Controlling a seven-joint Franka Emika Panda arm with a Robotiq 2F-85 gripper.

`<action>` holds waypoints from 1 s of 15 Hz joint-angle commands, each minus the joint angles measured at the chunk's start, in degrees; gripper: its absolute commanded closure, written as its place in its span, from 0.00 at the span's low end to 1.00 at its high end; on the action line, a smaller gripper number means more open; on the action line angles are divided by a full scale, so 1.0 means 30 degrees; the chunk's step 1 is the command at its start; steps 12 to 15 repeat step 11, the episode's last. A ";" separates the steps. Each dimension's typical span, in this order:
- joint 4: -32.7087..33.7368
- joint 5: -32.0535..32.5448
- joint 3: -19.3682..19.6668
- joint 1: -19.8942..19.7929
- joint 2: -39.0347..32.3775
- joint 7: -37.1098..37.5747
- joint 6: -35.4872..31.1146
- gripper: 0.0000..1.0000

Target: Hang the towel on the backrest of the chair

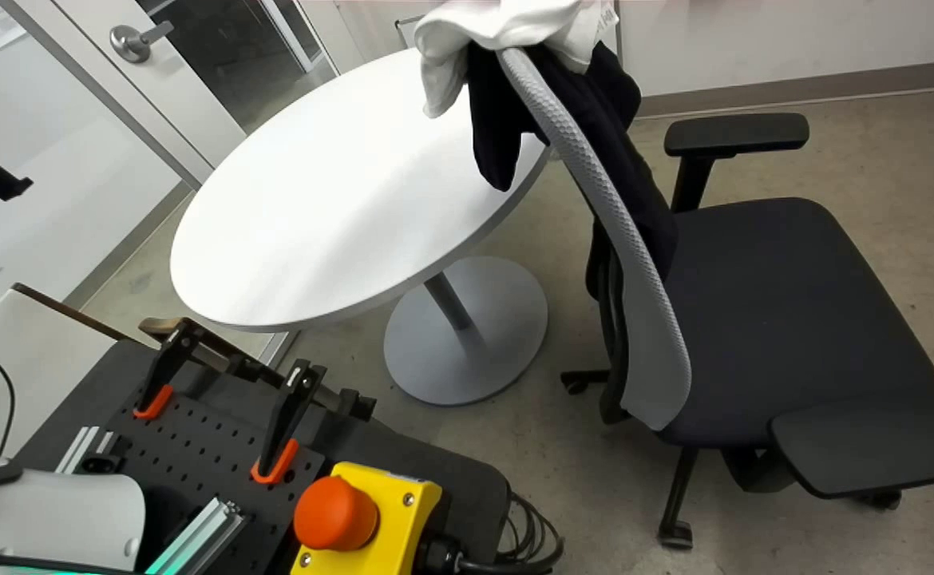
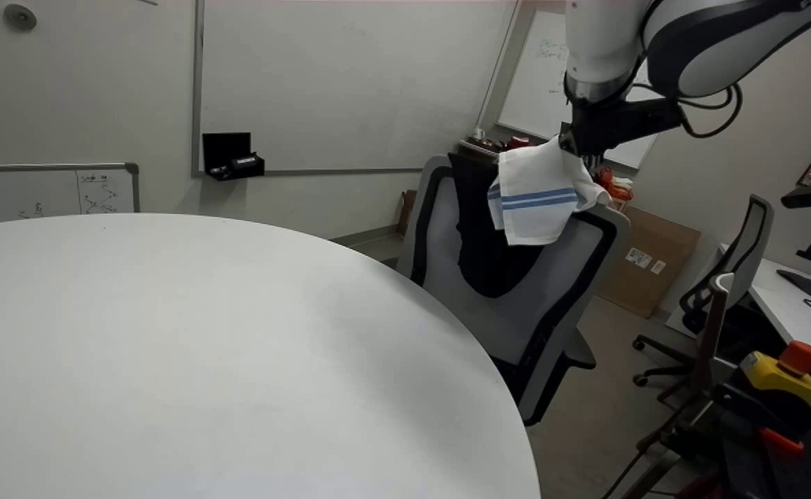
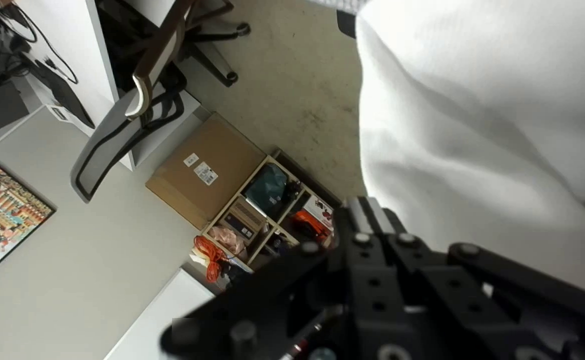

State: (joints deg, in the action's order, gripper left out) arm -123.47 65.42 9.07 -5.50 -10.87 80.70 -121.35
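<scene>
Softly creased, the white, blue-striped towel [image 2: 536, 187] hangs clamped in the pincer [image 3: 369, 214].

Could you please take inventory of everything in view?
Door: one, white, background
Table: one, white, near door
Chair: one, grey-black, beside table
Towel: one, white, blue-striped, over backrest
Cloth: one, black, partly under towel
Whiteboards: three, white, background
Desk chair: one, grey-black, by white desk
Big carton: one, brown, floor
Shelf: one, tan, beside carton
Picture: one, multicoloured, wall
Clamps: two, black-orange, on black pegboard
Emergency stop: one, yellow-orange, by pegboard
Arm: one, white-black, above chair
Gripper: one, black, jaws together, at towel
</scene>
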 commanded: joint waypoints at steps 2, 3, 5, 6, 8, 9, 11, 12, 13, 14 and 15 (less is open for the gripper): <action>-0.3329 -0.0610 -0.1379 0.0824 0.4795 -0.2095 0.0525 1.00; -0.3829 -0.0945 -0.1690 0.1004 0.5492 -0.2713 0.0500 1.00; -0.4683 -0.1850 -0.2220 0.1371 0.6620 -0.4299 0.0072 0.84; -0.4993 -0.2374 -0.2461 0.1581 0.7005 -0.5069 -0.0090 0.72; -0.5327 -0.3541 -0.2936 0.2067 0.7493 -0.6481 -0.0492 0.58; -0.5453 -0.4455 -0.3205 0.2377 0.7670 -0.7235 -0.0526 0.51; -0.5567 -0.5450 -0.3969 0.2966 0.7830 -0.8294 -0.0075 0.35; -0.5567 -0.5450 -0.3969 0.2966 0.7830 -0.8294 -0.0075 0.35; -0.5567 -0.5450 -0.3969 0.2966 0.7830 -0.8294 -0.0075 0.35; -0.5567 -0.5450 -0.3969 0.2966 0.7830 -0.8294 -0.0075 0.35; -0.5567 -0.5450 -0.3969 0.2966 0.7830 -0.8294 -0.0075 0.35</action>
